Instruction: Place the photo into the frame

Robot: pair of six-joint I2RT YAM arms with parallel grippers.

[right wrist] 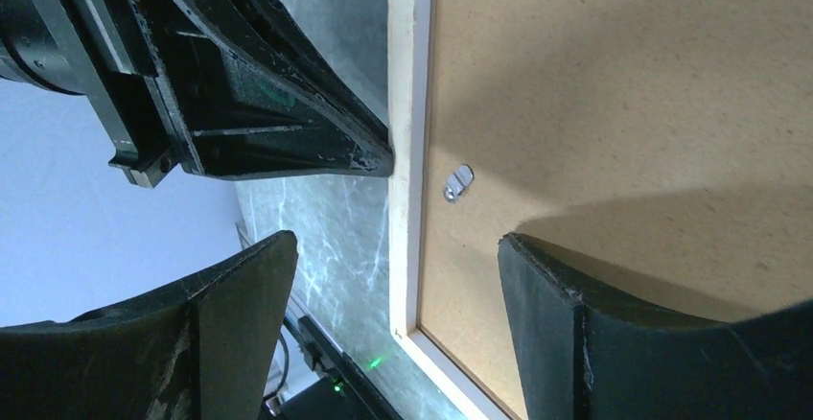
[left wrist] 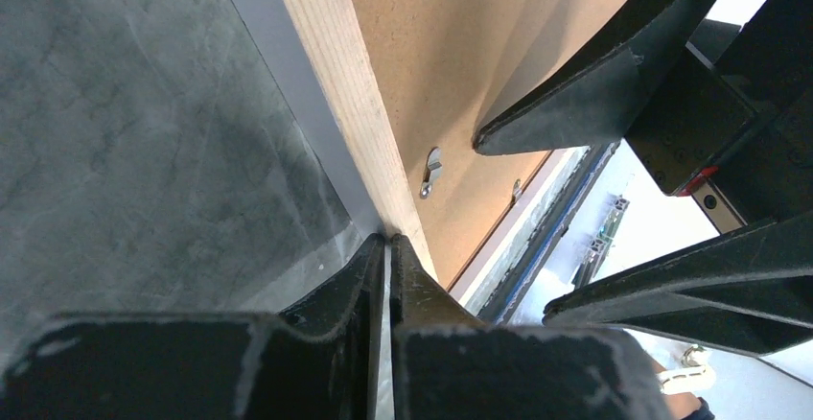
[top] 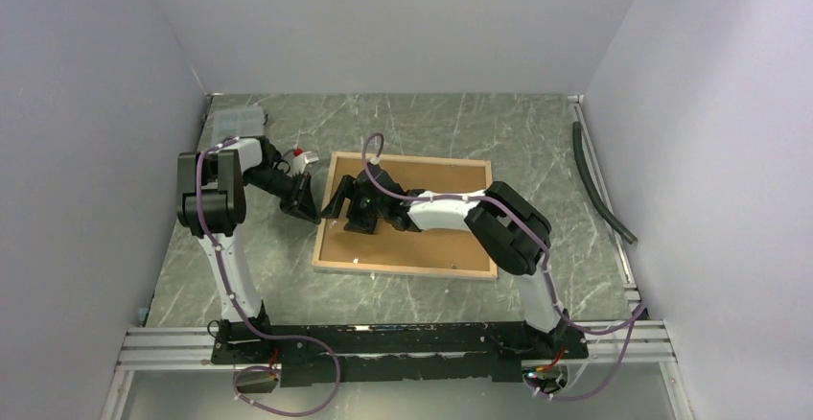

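The frame (top: 403, 268) lies back side up on the table, its light wood border around a brown backing board (top: 441, 238). The photo is not in view. My left gripper (top: 312, 211) is shut, and in the left wrist view its tips (left wrist: 388, 240) touch the outer side of the frame's left border (left wrist: 336, 75). My right gripper (top: 337, 199) is open and straddles that same border (right wrist: 407, 104). In the right wrist view (right wrist: 395, 243), one finger is over the table and one is over the board (right wrist: 623, 84). A small metal clip (right wrist: 458, 182) sits on the board near the border.
A clear plastic piece (top: 237, 119) lies at the back left and a small red-and-white object (top: 302, 154) behind the left gripper. A dark hose (top: 599, 185) runs along the right wall. The arms' mounting rail (top: 403, 343) spans the near edge.
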